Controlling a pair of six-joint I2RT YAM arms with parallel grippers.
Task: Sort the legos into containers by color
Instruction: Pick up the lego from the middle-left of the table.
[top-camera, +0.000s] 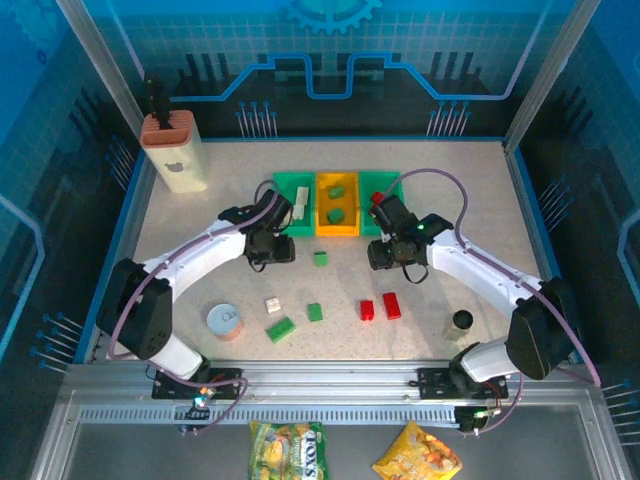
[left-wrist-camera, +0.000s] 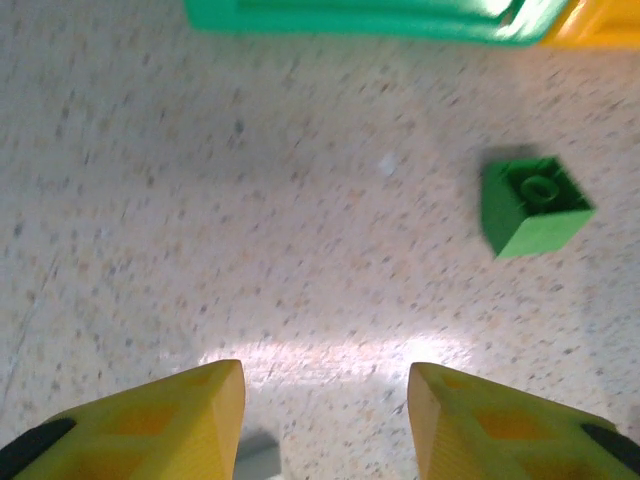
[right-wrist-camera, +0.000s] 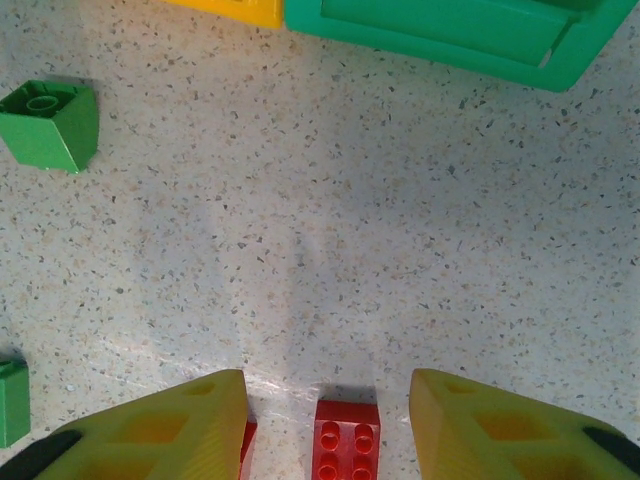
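- The left gripper (left-wrist-camera: 325, 395) hangs open and empty over the speckled table (top-camera: 200, 250), just near of the left green tray (top-camera: 290, 182); a single-stud green lego (left-wrist-camera: 535, 205) lies to its right, clear of the fingers
- The right gripper (right-wrist-camera: 328, 390), jaws spread and holding nothing, hovers near of the right green tray (right-wrist-camera: 450, 35); a red lego (right-wrist-camera: 347, 440) lies on the table in line with the gap between its fingers, and a second red lego (right-wrist-camera: 246, 440) is partly hidden by one finger
- From above, the single-stud green lego sits between the two grippers
- Two more green legos (top-camera: 281, 329) and a cream lego (top-camera: 273, 305) lie near left, beside a white-lidded can (top-camera: 225, 321)
- The orange-yellow tray (top-camera: 350, 228) between the green ones holds green pieces
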